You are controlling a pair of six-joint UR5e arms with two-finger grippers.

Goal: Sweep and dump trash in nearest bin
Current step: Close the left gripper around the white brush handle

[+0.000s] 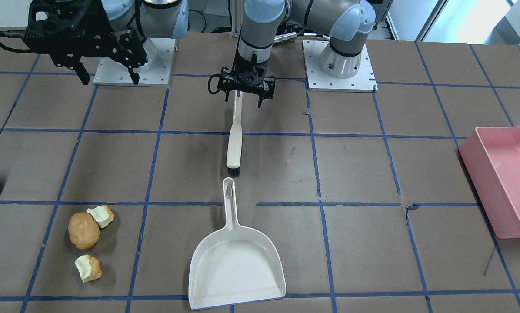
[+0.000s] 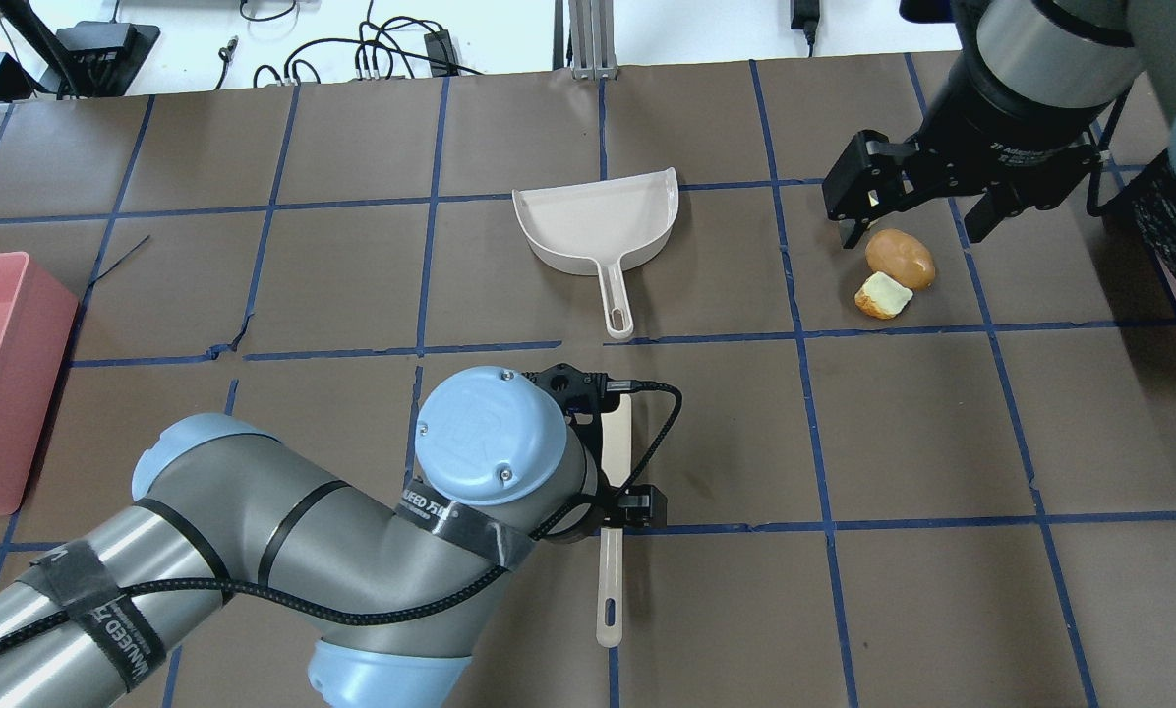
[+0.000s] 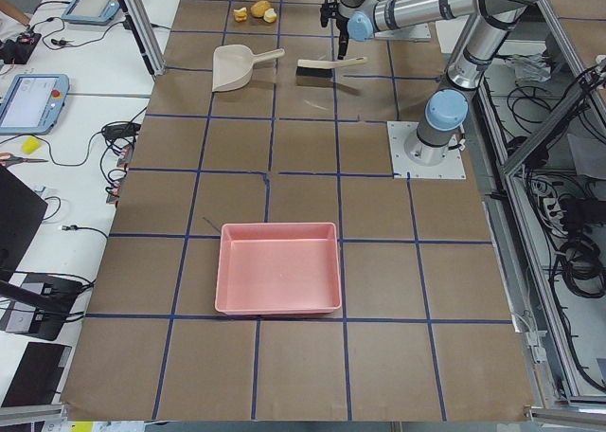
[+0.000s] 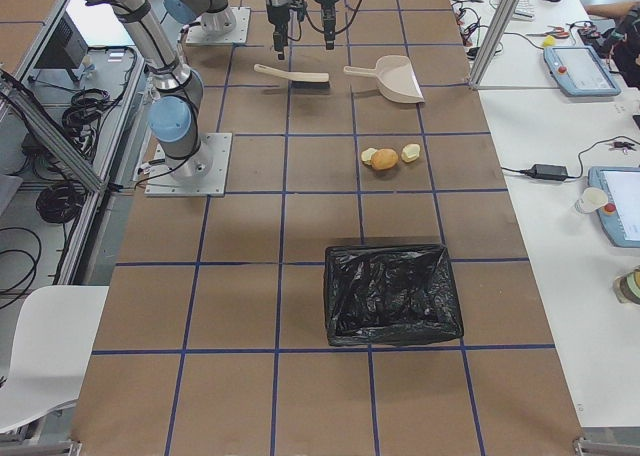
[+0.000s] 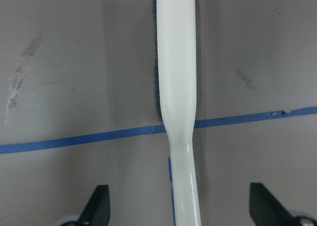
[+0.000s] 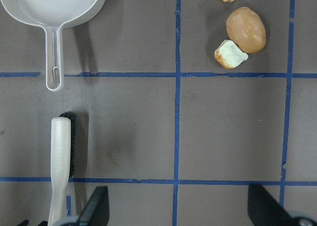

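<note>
The trash lies together on the table: an orange-brown lump and two pale chunks. The right wrist view also shows the lump. A cream brush lies mid-table, bristle end toward the handle of the white dustpan. My left gripper is open, its fingertips well above the brush handle without touching it. My right gripper is open and empty, raised above the table short of the trash, and hides one chunk in the overhead view.
A pink bin stands at the table's end on my left side. A bin lined with a black bag stands on my right side, beyond the trash. Blue tape lines grid the brown table.
</note>
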